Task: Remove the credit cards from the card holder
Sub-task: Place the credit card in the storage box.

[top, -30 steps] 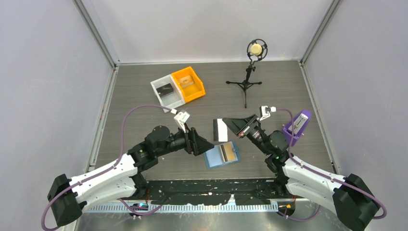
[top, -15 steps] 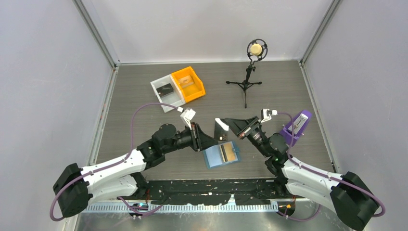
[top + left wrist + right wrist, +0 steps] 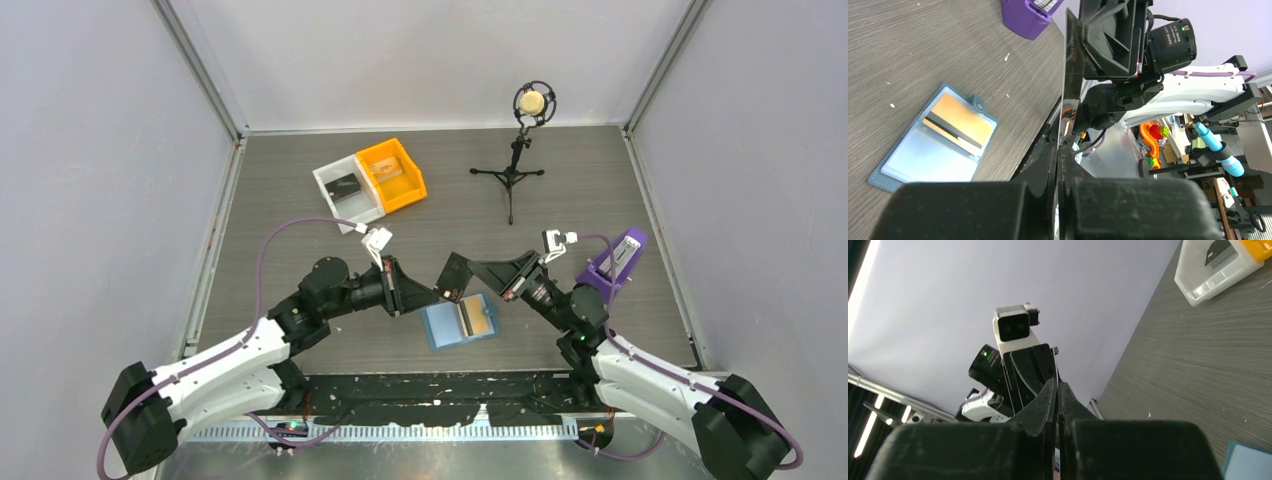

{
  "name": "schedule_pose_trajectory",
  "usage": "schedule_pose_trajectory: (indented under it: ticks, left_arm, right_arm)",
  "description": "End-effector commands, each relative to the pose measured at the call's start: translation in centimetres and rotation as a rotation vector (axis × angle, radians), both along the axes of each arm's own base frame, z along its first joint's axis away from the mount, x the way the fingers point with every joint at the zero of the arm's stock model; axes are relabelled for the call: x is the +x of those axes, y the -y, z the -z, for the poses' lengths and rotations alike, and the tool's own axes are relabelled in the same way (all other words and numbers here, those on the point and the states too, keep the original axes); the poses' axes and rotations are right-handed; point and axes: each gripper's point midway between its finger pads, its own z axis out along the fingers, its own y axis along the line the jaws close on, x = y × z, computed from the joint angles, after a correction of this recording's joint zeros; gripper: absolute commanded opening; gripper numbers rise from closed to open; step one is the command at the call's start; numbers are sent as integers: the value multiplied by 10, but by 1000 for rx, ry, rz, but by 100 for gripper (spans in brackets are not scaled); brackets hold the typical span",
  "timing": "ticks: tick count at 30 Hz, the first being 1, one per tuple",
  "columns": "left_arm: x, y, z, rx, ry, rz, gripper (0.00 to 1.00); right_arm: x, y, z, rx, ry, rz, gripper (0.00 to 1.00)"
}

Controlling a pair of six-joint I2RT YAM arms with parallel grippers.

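A black credit card (image 3: 455, 270) hangs in the air above the table, held from both sides. My left gripper (image 3: 436, 294) is shut on its lower left edge, and my right gripper (image 3: 472, 272) is shut on its other edge. In the left wrist view the black card (image 3: 1073, 65) shows edge-on, running from my left gripper (image 3: 1060, 150) up into the right fingers. The light-blue card holder (image 3: 447, 327) lies open on the table just below them. A tan credit card (image 3: 478, 316) with a dark stripe sits in its right pocket. The right wrist view shows my right gripper (image 3: 1058, 387) shut.
A white bin (image 3: 345, 190) with a dark item and an orange bin (image 3: 392, 172) stand at the back left. A microphone on a tripod (image 3: 515, 170) stands at the back centre. A purple stand (image 3: 617, 262) sits to the right, beside the right arm.
My left gripper has shut on the black card that the right gripper holds. The card has tilted, so its pale glare has gone dark.
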Motion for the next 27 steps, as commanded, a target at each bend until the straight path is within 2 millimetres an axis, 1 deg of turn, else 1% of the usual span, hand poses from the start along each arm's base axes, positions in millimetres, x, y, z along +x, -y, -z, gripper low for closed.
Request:
schedule_pose_trajectory:
  ticks: [1, 5, 10, 16, 17, 18, 19, 20, 21, 22, 23, 24, 25, 27]
  left_arm:
    - [11, -15, -14, -14, 86, -38, 0]
    - [9, -24, -10, 37, 94, -29, 0]
    - [10, -32, -15, 42, 94, -26, 0]
    - [10, -31, -22, 42, 80, 5, 0]
    - [11, -31, -23, 42, 79, 4, 1]
    - [13, -31, -25, 44, 79, -5, 5]
    - [15, -33, -25, 46, 76, -20, 12]
    - [17, -34, -25, 47, 75, -37, 25]
    - [19, -35, -25, 41, 77, -54, 36]
    - [21, -36, -26, 29, 79, -69, 43]
    - [22, -37, -26, 14, 77, -83, 48]
    - [24, -37, -27, -4, 77, -98, 52]
    - [25, -38, -27, -24, 73, -112, 54]
    - [28, -37, -30, -68, 73, -128, 56]
  right_arm:
    - [-29, -11, 11, -121, 89, -147, 7]
    - [-36, -11, 10, -156, 138, -177, 7]
    - [-40, -10, 10, -175, 154, -197, 5]
    - [-40, -10, 11, -151, 127, -201, 5]
    - [-39, -10, 11, -141, 113, -195, 5]
    - [-38, -9, 11, -128, 100, -191, 5]
    - [-33, -6, 10, -114, 88, -160, 5]
    - [-31, -5, 10, -96, 70, -145, 5]
    - [-23, -1, 8, -78, 53, -95, 5]
    - [-19, 2, 7, -61, 34, -71, 5]
    - [-10, 6, 5, -42, 19, -22, 5]
    - [-7, 8, 1, -21, 7, -3, 5]
    - [0, 12, -2, -6, -4, 36, 5]
    - [9, 16, -11, 23, -15, 81, 5]
